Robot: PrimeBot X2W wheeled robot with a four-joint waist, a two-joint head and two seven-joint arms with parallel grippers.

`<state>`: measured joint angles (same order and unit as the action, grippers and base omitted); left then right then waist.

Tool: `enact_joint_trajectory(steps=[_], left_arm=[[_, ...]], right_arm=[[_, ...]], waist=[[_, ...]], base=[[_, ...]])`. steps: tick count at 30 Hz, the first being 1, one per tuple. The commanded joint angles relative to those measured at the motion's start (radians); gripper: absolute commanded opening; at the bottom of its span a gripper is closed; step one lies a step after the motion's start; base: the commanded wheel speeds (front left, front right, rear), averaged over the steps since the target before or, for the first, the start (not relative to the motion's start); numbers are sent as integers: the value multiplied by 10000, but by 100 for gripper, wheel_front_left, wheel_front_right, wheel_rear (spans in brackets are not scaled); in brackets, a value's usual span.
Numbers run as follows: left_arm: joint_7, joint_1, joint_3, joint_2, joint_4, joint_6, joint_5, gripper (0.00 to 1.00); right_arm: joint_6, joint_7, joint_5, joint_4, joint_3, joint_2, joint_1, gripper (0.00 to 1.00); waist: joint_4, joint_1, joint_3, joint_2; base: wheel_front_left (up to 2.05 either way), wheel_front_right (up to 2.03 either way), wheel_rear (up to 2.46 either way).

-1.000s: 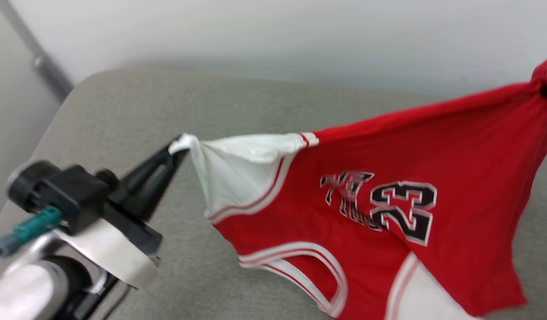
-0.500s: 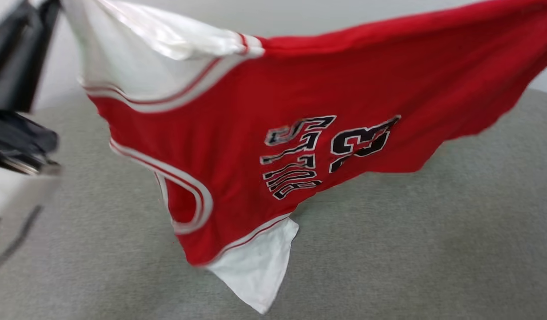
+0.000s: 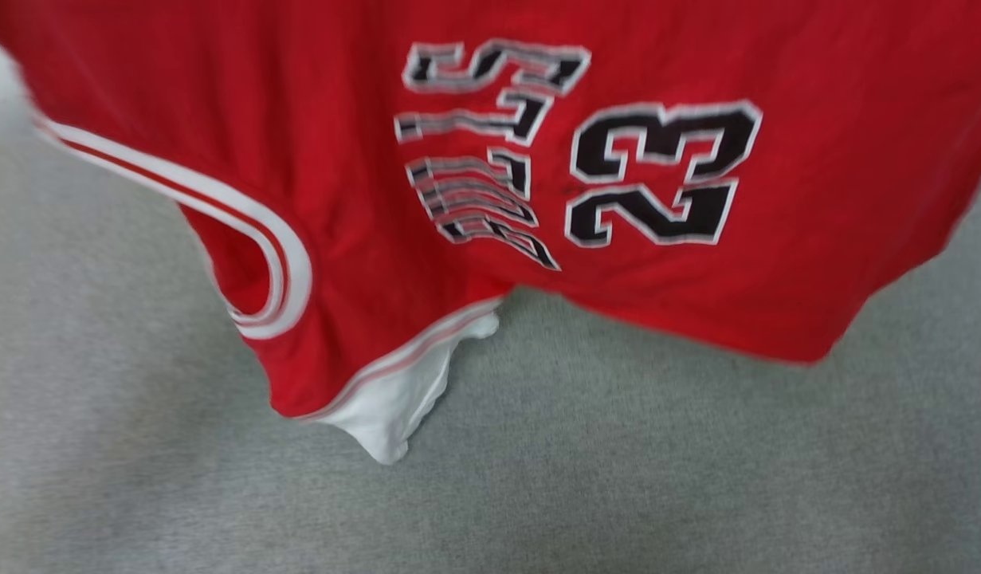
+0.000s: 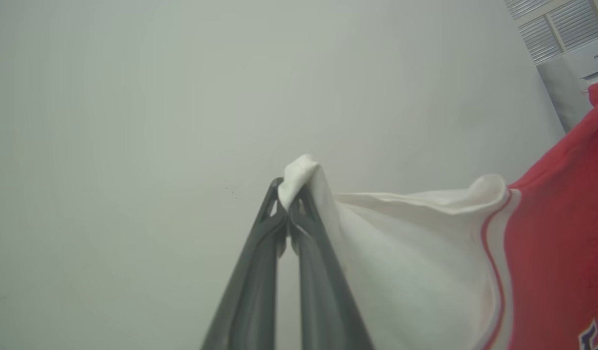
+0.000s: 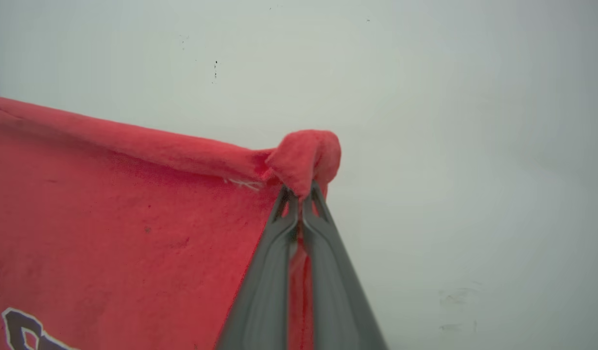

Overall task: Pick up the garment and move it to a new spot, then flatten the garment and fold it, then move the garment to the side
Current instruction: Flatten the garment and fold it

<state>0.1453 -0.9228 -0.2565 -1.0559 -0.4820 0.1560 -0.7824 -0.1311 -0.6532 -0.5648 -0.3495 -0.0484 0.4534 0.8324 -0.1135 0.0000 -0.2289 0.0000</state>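
The garment (image 3: 355,183), a bright red jersey with black-and-white lettering and the number 23, hangs in the air above the grey cushion, spread wide across the top of the head view. One white sleeve (image 3: 394,399) dangles at its lowest point. My left gripper (image 4: 288,197) is shut on the tip of the other white sleeve (image 4: 405,253). My right gripper (image 5: 299,192) is shut on a bunched red corner of the garment (image 5: 133,214). Both grippers point up toward a pale wall.
A grey fabric cushion (image 3: 618,478) spreads beneath the hanging shirt. A white louvred unit (image 4: 566,39) sits at the upper right of the left wrist view. A pale wall (image 5: 473,146) lies behind the right gripper.
The garment has risen and now covers the top of the head view. The left gripper and the sleeve it holds have gone out past the upper left edge. The camera's view has also shifted.
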Motion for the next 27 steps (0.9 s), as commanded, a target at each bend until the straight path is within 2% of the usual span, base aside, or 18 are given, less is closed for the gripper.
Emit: enact_joint_trajectory(steps=[1, 6, 11, 15, 18, 19, 23, 27], left_arm=[[121, -539, -74, 45, 168, -89, 173, 0], [393, -2669, -273, 237, 1111, -589, 733, 0], [96, -5123, -669, 846, 2637, -1413, 1438, 0], [-264, -7103, -1204, 1660, 4293, -2104, 2015, 0], [-654, -8410, -1553, 2337, 5472, -2346, 2401, 0], [-1360, -9406, -1774, 2985, 6578, -2491, 2702, 0], [-2271, -10074, -2087, 3628, 7855, -2636, 2867, 0], [-2765, -10022, -2265, 3860, 8648, -2701, 2796, 0]], right_arm=[[6, 318, 160, 120, 48, -177, 469, 0], [6, 1334, 651, 927, 300, -454, 1934, 0], [7, 2286, 1430, 2547, 567, -774, 3759, 0], [9, 2926, 1615, 4153, 498, -1293, 5296, 0], [9, 3401, 1967, 5361, 688, -1185, 6307, 0], [9, 3909, 2356, 6373, 888, -1098, 7216, 0], [9, 4533, 2761, 7462, 1046, -1177, 7959, 0], [9, 4978, 2993, 8073, 1430, -1148, 8017, 0]], waist=[[-291, 0, -942, 0], [-467, 0, -2245, 0], [-610, 0, -3355, 0], [-571, 0, -4005, 0], [-428, 0, -4352, 0], [-210, 0, -4677, 0], [64, 0, -5092, 0], [239, 0, -5315, 0]], base=[[0, 0, 0], [0, 0, 0], [0, 0, 0], [0, 0, 0], [0, 0, 0], [0, 0, 0], [0, 0, 0], [0, 0, 0]])
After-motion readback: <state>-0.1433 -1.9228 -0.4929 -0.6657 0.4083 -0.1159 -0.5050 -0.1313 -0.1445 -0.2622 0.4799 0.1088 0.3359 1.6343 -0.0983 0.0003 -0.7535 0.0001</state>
